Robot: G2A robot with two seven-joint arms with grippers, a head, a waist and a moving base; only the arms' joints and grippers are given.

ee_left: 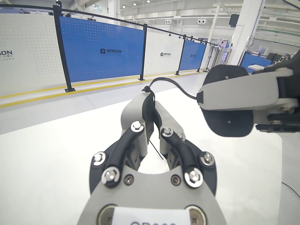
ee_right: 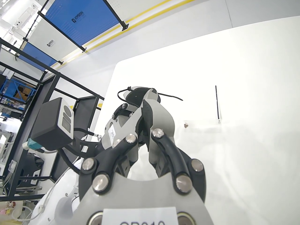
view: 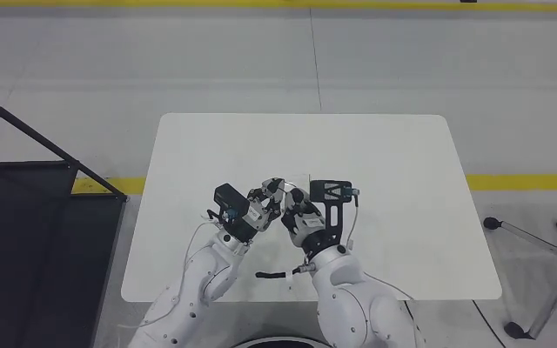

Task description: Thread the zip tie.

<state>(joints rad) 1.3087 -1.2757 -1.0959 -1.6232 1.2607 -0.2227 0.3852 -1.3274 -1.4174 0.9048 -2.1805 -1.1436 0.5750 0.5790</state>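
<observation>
left gripper (ee_left: pixel 151 111) clamped on zip tie (ee_left: pixel 147 89) below its head, right gripper (ee_left: pixel 202 99) pinching the arched strap, strap end sticking out free beyond left gripper's pads

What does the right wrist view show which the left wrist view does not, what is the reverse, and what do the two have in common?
The right wrist view adds a second zip tie lying straight on the table, and a small brown speck near it. The left wrist view adds the spot where the held zip tie enters the right gripper, seen from the side. Both show the held zip tie arched between the left gripper, shut near its head, and the right gripper, shut on its strap.
</observation>
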